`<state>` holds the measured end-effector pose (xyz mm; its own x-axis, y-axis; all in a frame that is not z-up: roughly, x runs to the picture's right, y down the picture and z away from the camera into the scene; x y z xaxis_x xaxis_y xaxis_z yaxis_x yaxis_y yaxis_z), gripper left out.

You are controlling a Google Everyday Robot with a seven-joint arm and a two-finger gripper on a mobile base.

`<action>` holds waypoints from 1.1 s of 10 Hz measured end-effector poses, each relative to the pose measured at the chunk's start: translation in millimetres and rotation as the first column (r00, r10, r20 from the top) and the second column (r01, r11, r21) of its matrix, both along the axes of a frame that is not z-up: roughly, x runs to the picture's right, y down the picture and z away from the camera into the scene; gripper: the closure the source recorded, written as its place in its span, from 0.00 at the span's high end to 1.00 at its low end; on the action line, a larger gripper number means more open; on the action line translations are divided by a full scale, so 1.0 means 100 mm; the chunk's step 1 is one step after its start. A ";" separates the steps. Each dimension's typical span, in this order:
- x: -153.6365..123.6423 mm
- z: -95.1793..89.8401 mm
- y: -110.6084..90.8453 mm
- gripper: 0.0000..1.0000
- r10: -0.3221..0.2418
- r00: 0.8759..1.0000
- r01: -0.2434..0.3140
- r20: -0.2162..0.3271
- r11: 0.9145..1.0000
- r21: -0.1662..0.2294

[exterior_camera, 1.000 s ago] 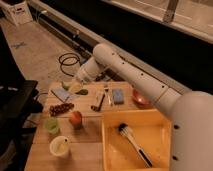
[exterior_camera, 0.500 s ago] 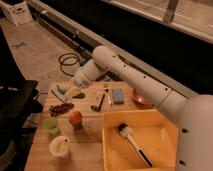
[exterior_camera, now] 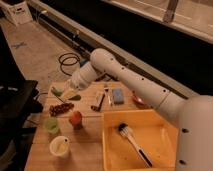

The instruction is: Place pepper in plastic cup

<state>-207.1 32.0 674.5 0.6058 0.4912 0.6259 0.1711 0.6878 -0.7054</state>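
**Mia:** Where is the gripper (exterior_camera: 66, 93) now?

**Ben:** It is behind the orange (exterior_camera: 75, 118), high over the far side of the table (exterior_camera: 90, 147). The long white arm (exterior_camera: 125, 75) reaches to it from the right.

**Mia:** Is it open?

**Ben:** No. It is shut on something.

**Mia:** Does it hold the pepper (exterior_camera: 75, 97)?

**Ben:** Yes. The pepper is a small dark green thing right at the gripper's tip, behind the orange.

**Mia:** Did anything move since a moment ago?

**Ben:** Yes. The gripper has slid a little to the left. It was more straight behind the orange before. Now it is behind it and a bit to the left. It was shut then too.

**Mia:** And the cup (exterior_camera: 51, 125)?

**Ben:** The cup is in the same spot, just left of the orange. Nothing shows inside it.

**Mia:** What else stayed put?

**Ben:** The grapes (exterior_camera: 61, 107) sit just behind the orange, to the left. The white cup (exterior_camera: 60, 146) stands in front of the orange, a bit left. The yellow tray (exterior_camera: 160, 132) is to the right of the orange, with a brush (exterior_camera: 131, 140) in it. None of them has moved.
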 end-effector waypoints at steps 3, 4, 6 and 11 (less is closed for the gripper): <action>-0.64 -0.17 0.32 0.08 0.010 0.995 -0.005 0.096 0.999 -0.049; -0.83 -0.26 0.46 0.08 0.024 0.991 -0.014 0.134 0.998 -0.068; -1.05 -0.39 0.67 0.08 0.056 0.977 -0.038 0.204 0.995 -0.093; -1.24 -0.53 0.89 0.08 0.089 0.929 -0.039 0.360 0.988 -0.146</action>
